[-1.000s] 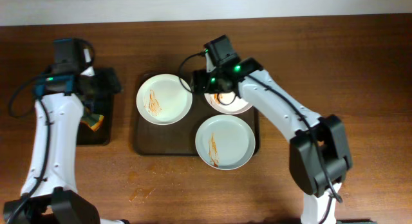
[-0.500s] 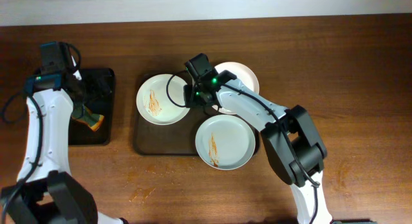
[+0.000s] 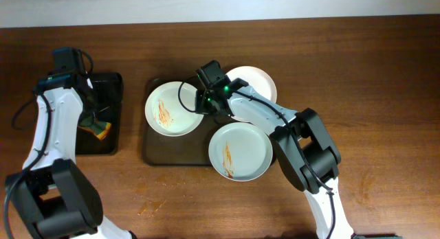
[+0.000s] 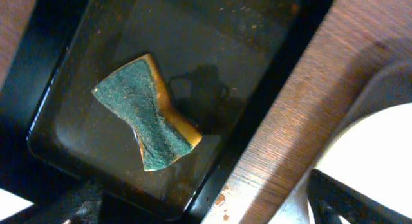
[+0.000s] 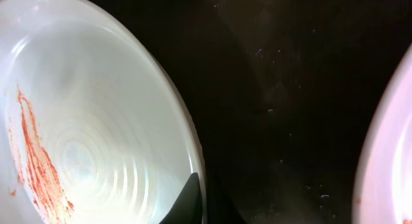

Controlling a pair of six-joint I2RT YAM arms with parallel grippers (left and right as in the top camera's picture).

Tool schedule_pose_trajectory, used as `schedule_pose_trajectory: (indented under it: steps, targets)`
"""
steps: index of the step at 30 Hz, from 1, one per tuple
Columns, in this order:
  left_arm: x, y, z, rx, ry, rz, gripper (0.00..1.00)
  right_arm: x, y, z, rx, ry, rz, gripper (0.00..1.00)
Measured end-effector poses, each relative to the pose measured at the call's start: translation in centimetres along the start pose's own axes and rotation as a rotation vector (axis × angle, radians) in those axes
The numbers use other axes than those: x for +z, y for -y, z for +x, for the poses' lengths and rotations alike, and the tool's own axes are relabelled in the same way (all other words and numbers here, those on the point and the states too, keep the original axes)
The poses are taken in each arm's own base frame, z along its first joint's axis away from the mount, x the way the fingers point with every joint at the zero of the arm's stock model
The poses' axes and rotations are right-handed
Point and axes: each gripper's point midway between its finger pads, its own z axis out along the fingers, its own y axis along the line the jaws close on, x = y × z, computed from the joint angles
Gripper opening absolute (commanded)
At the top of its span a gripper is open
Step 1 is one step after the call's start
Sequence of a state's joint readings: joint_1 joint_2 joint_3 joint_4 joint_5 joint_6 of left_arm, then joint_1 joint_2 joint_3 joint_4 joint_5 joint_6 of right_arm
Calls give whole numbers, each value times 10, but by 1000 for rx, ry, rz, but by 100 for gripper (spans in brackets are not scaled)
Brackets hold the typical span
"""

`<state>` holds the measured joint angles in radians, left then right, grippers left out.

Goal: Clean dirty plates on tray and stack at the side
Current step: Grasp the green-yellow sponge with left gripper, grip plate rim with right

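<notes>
Left plate (image 3: 174,110), streaked orange, lies on the left half of the tray (image 3: 155,153), and its rim stays just inside the tray's back edge. Front plate (image 3: 240,151), also streaked, overhangs the tray's front right corner. Back plate (image 3: 258,84) is plain white where it shows, sits at the back right corner and is partly hidden by the right arm. Right claw (image 3: 206,105) is at the left plate's right rim. Left claw (image 3: 88,101) hangs over a small black tray (image 3: 113,84) on the desk (image 3: 378,74), left of the main tray. A sponge (image 3: 97,127) lies in the small tray.

Left wrist view: the green-faced sponge with its orange underlayer lies untouched on the black tray's floor. The two fingers (image 4: 84,201) stand wide apart at the lower corners of the frame, holding nothing.

Right wrist view: the left plate fills the left side, with dark tray floor beside it. A fingertip (image 5: 188,199) rests just inside the rim and the other just outside. Whether they pinch the rim cannot be told. Another plate's edge shows at far right.
</notes>
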<state>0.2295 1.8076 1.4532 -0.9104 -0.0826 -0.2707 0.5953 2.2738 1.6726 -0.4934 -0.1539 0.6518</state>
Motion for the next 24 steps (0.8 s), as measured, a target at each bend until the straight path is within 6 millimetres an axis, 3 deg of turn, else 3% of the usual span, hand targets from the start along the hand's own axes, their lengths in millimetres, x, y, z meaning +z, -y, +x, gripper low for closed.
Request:
schedule_pose_trajectory:
  steps: [1, 4, 8, 17, 24]
  targets:
    - [4, -1, 1, -17, -8, -9, 62, 0, 0, 1, 1, -3, 1, 4]
    - [16, -5, 3, -61, -27, -40, 55, -1, 1, 3, 4, -13, 8, 4]
    - [29, -15, 4, -162, -33, -111, 55, -1, 1, 3, 2, -13, 8, 4]
    - [33, -54, 7, -353, -36, -224, 54, -1, 0, 3, -1, -12, 8, 4]
    - [88, -44, 16, -362, -116, -195, 45, -1, 0, 3, -3, -16, 5, 4]
